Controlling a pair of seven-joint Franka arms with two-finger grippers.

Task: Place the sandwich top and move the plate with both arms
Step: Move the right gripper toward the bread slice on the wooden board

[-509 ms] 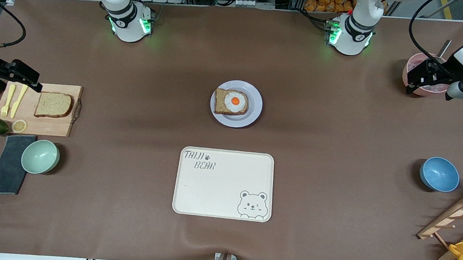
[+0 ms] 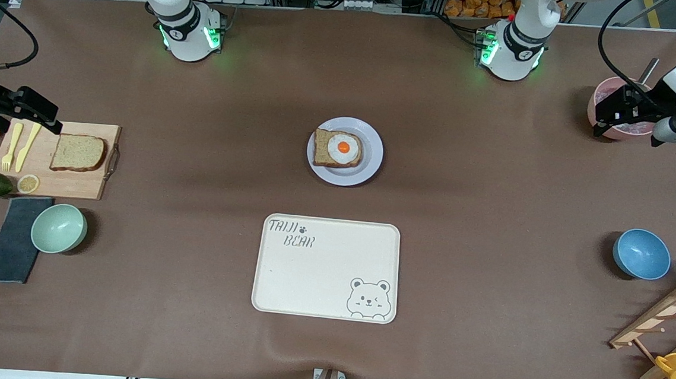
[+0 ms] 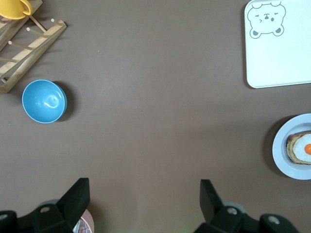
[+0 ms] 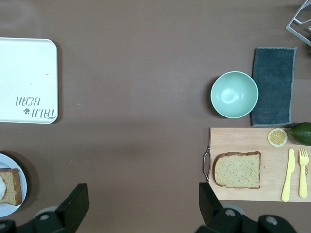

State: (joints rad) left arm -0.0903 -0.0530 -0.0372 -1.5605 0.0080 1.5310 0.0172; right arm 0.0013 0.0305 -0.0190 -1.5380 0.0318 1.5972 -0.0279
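Right hand, black two-fingered, hangs over the wooden cutting board at the right arm's end of the brown tabletop, fingers spread wide apart, nothing between them; plain brown wholegrain bread slice, the sandwich top, lies flat on that board just beside the hand; one yellow fork, one yellow knife, one lemon slice share the board; one mint-green bowl sits nearer the camera.

Mid-tabletop: one round pale lavender-white plate bearing one bread slice with fried egg; one cream bear-printed tray nearer the camera, apart from the plate.

Left hand hovers over a pink bowl at the left arm's end, fingers likewise wide apart, empty, well apart from the plate; one blue bowl nearer the camera.
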